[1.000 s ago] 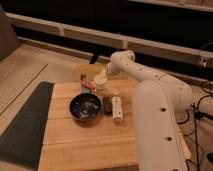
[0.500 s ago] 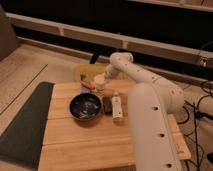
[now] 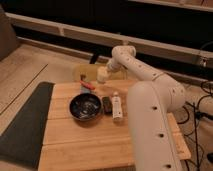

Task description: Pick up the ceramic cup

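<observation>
The ceramic cup (image 3: 101, 75) is small, short and cream-white. It is at the far edge of the wooden table (image 3: 85, 142), just in front of a yellowish round board (image 3: 82, 70). My gripper (image 3: 105, 70) reaches down and to the left from the white arm (image 3: 150, 100) and sits right at the cup, covering its right side. I cannot tell whether the cup rests on the table or is held just above it. The wide dark glossy bowl (image 3: 85, 107) is nearer to me, in front of the cup.
A slim white bottle (image 3: 116, 107) lies right of the bowl, with a small dark object (image 3: 106, 104) between them. A red-handled tool (image 3: 87, 85) lies left of the cup. A dark mat (image 3: 22, 127) lies left of the table. Cables hang at the right.
The arm's large links have stayed in about the same place on the right side. The gripper stays at the cup, which has moved up and slightly right.
</observation>
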### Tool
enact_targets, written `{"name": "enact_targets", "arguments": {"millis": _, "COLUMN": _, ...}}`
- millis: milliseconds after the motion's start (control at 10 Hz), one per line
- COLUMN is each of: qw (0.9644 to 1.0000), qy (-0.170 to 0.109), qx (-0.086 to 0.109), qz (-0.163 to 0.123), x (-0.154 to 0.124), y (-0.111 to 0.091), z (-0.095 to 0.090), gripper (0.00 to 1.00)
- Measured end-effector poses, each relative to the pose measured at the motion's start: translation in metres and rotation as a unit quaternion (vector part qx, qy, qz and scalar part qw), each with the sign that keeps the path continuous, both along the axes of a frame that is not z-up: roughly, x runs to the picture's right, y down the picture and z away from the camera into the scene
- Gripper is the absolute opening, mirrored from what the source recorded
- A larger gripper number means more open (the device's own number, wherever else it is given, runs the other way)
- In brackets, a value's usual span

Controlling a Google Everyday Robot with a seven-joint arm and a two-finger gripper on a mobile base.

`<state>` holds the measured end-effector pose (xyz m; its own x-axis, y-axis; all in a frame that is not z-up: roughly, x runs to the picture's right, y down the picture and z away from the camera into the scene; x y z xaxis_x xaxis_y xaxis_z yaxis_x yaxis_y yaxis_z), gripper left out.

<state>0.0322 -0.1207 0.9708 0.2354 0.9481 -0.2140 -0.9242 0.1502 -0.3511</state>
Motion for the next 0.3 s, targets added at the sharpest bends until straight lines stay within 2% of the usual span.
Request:
{"name": "enact_targets", "arguments": {"millis": 100, "qw": 0.9996, "qy": 0.008, "qx": 0.025, "qz": -0.006, "x": 0.003, "y": -0.022, "z": -0.015, "gripper": 0.0}}
{"name": "enact_targets", "arguments": {"millis": 300, "qw": 0.9979, "qy": 0.023, "qx": 0.059, "qz": -0.014, "x": 0.004, "y": -0.053, "z": -0.041, "gripper": 0.0}}
